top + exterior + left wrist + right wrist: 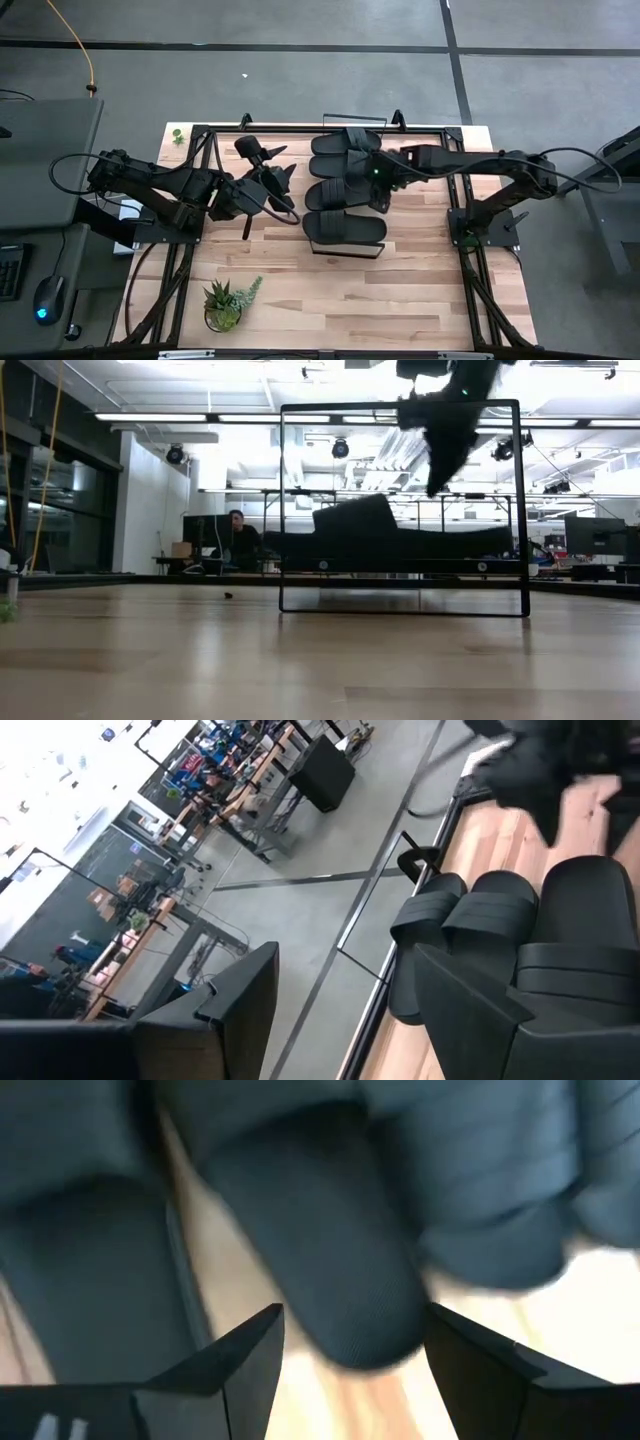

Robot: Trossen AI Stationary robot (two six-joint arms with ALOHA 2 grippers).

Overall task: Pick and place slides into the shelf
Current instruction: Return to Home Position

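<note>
A potted succulent (225, 305) is sitting on the wooden tabletop (400, 300) near its left edge. A computer mouse (45, 298) is lying well left of the tabletop, and a person (237, 532) is sitting far beyond it.

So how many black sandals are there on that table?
4, side by side along the shelf: one sandal at one end, two in the middle, one at the other end. None looks hidden.

I count four black slides (346, 192) on the shelf (347, 247), soles down, straps up, side by side in one row, neighbours touching. Shelf: light board in a black wire frame, mid-surface, one short end near the far edge.
</note>
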